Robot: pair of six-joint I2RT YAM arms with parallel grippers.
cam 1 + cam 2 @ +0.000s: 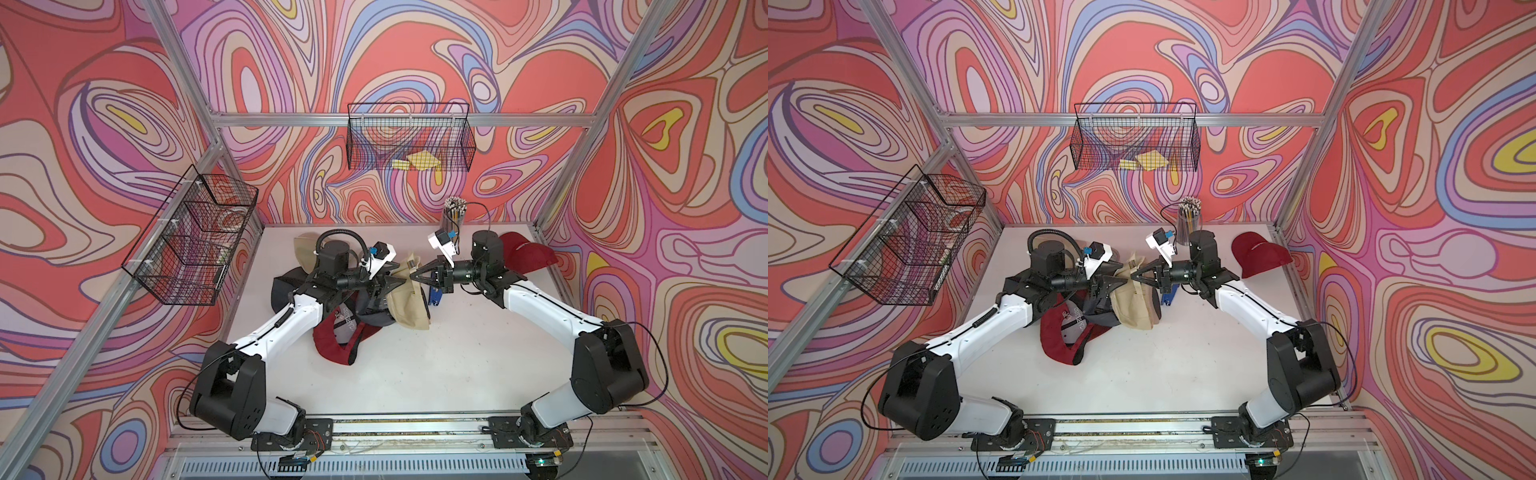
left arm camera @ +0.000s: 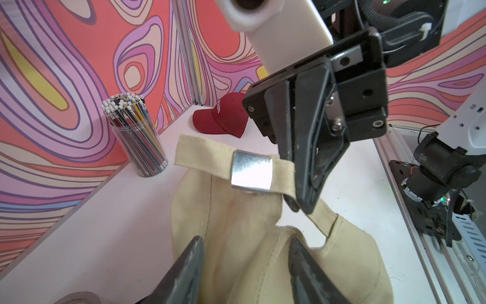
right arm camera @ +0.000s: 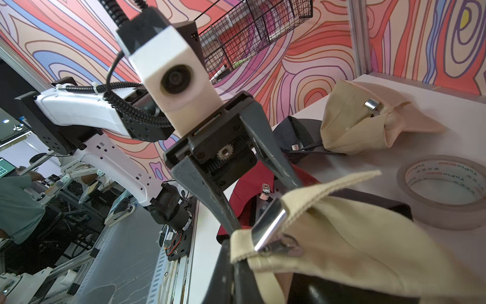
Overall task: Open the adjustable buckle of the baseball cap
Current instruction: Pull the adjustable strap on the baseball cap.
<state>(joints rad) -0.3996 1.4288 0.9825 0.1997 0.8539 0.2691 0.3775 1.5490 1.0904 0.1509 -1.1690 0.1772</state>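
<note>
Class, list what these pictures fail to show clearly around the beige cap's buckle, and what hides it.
- Underside of the buckle: the left wrist view shows only its metal plate.
- Dark cap: mostly under the left arm in a top view.
- Blue object: partly under the right gripper in a top view; unidentifiable.
- Red cap lettering: partly turned away in the left wrist view.

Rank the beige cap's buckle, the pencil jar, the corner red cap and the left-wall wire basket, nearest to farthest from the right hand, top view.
From the right hand, in a top view:
1. buckle, at its tips.
2. pencil jar, by the back wall.
3. red cap, far right corner.
4. wire basket, on the left wall.
</note>
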